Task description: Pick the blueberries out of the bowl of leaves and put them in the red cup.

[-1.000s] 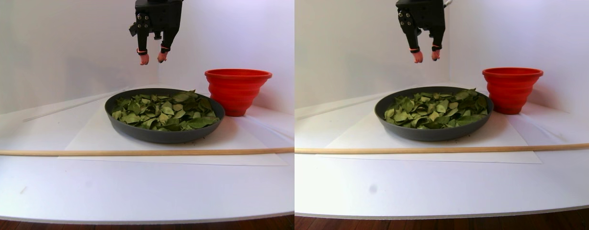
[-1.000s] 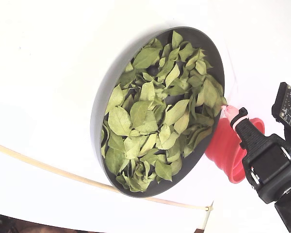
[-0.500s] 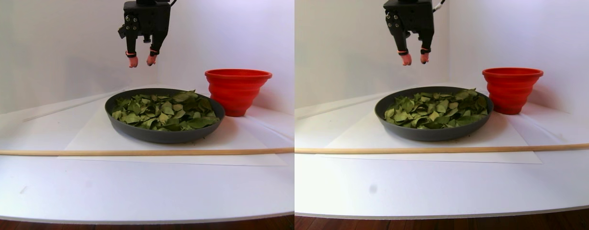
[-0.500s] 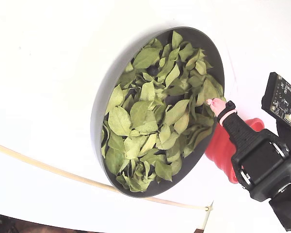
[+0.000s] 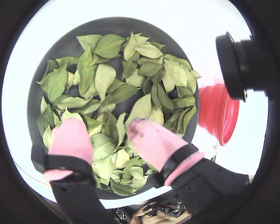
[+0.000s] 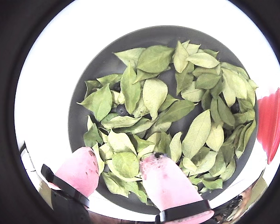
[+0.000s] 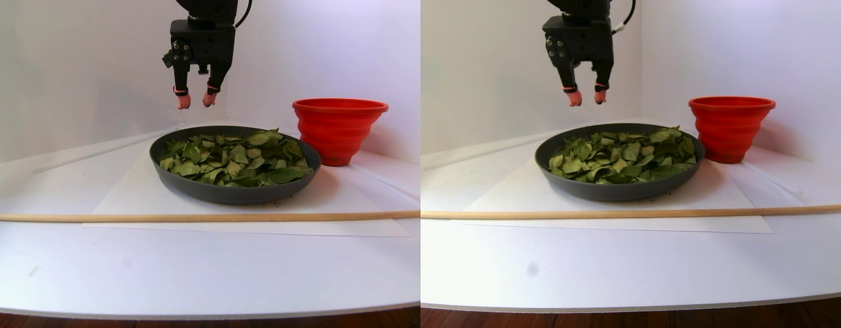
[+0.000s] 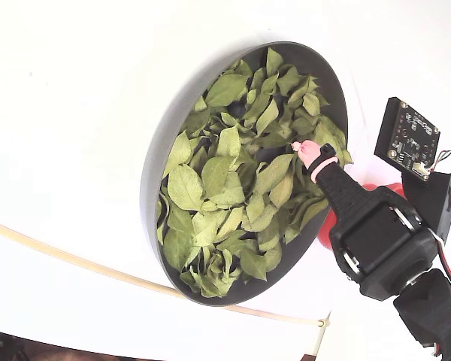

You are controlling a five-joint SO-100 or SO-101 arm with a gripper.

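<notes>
The dark grey bowl (image 7: 236, 193) (image 8: 153, 188) holds a heap of light green leaves (image 6: 154, 95) (image 5: 105, 79) (image 8: 210, 177). In a wrist view a few dark blueberries (image 6: 122, 111) peek out between leaves; most of each is covered. The red cup (image 7: 338, 130) (image 5: 214, 112) stands just right of the bowl in the stereo pair view, and the arm largely hides it in the fixed view. My gripper (image 7: 195, 101) (image 5: 109, 140) (image 6: 123, 175) hangs above the bowl's far side, open, with nothing between its pink fingertips (image 8: 307, 150).
A thin wooden stick (image 7: 188, 217) lies across the white table in front of the bowl. White walls (image 7: 85, 68) close in behind the bowl and cup. The table's front edge (image 7: 202, 313) runs along the bottom of the stereo pair view.
My gripper has swung from beside the cup to over the leaves, moving left and lower in the stereo pair view. It stays open. Bowl, leaves and cup have not moved.
</notes>
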